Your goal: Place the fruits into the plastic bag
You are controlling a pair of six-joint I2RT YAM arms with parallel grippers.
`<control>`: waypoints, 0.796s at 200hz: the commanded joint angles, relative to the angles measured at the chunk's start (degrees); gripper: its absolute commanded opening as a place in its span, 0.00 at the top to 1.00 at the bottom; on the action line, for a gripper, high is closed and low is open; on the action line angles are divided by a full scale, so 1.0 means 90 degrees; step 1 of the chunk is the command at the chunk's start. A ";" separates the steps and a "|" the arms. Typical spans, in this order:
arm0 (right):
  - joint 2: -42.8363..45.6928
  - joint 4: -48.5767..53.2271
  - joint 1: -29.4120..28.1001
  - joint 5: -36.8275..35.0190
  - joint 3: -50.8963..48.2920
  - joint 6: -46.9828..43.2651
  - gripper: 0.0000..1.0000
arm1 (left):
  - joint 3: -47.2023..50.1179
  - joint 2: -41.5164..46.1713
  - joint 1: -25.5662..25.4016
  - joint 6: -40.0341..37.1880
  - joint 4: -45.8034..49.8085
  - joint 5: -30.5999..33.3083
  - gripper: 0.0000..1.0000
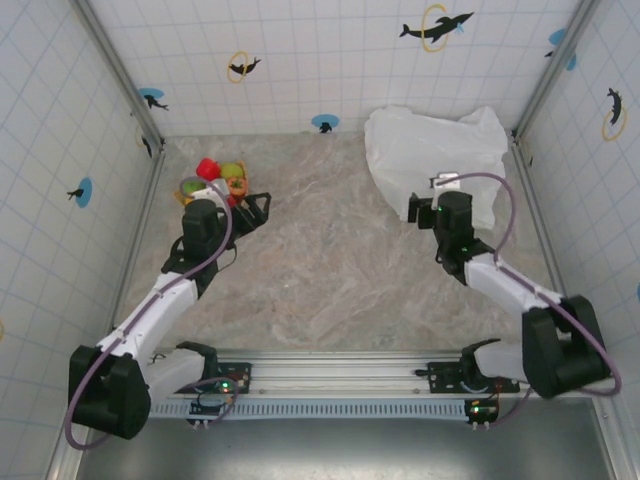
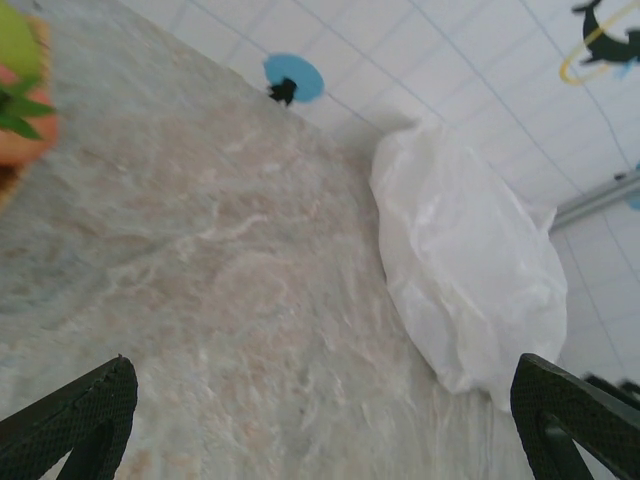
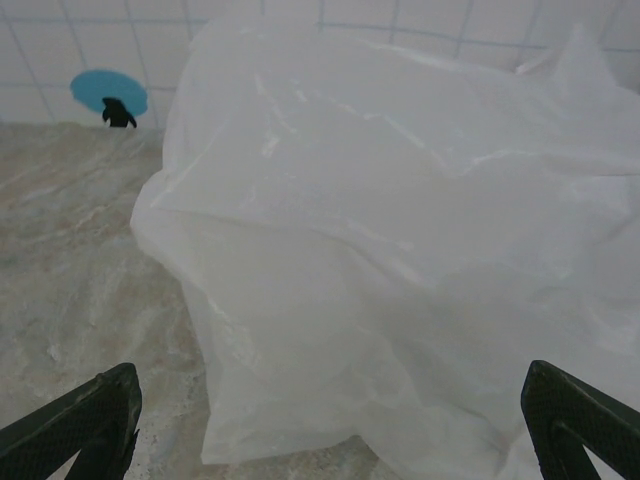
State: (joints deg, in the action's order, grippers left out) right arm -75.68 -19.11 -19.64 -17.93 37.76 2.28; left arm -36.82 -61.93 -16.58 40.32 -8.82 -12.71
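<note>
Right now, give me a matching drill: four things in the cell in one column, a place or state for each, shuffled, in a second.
1. crinkly translucent white plastic bag
2. small glossy toy fruits
3. left gripper
4. right gripper

A. open, close to the bag
B. far left corner of the table
C. far right corner of the table
D. open, by the fruits

Pairs: 1-C, 2-B, 3-D, 4-A

Up and to the left of the left claw (image 2: pixel 322 425), a blurred green-and-orange fruit (image 2: pixel 22 90) is cut off by the frame's edge, so its kind cannot be told. Ahead of the right claw (image 3: pixel 325 430), the plastic bag (image 3: pixel 400 250) runs past the right and bottom edges, and its mouth cannot be made out.
</note>
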 commanded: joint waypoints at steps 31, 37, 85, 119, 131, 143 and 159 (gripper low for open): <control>-0.2153 0.0505 -0.0230 -0.0154 0.1715 -0.0882 0.06 | -0.0313 -0.0299 -0.0522 -0.0294 0.0549 -0.0026 0.02; -0.2413 0.0554 -0.0239 -0.0227 0.1929 -0.0921 0.07 | -0.0311 -0.0299 -0.0551 -0.0308 0.0581 0.0011 0.02; -0.4432 0.1430 -0.0240 -0.0457 0.3968 -0.1554 0.41 | -0.0208 -0.0252 -0.0719 -0.0337 0.0808 0.0208 0.02; -0.4566 0.2665 -0.0324 0.0250 0.4373 -0.2059 0.82 | -0.0129 -0.0239 -0.0771 -0.0387 0.0974 0.0317 0.02; -0.4043 0.2925 -0.0402 0.0636 0.3764 -0.2166 0.85 | -0.0075 -0.0228 -0.0781 -0.0406 0.0999 0.0357 0.02; -0.3365 0.3258 -0.0466 0.0789 0.2974 -0.2087 0.89 | -0.0026 -0.0205 -0.0793 -0.0412 0.1019 0.0392 0.02; -0.2286 0.3574 -0.0465 0.0742 0.1756 -0.1575 0.92 | 0.0007 -0.0202 -0.0788 -0.0425 0.1014 0.0398 0.02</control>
State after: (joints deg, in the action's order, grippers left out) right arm -109.71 3.18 -23.11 -14.02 65.69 -14.63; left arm -37.52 -64.40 -23.22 37.67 -1.19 -10.26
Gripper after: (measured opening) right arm 0.092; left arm 0.979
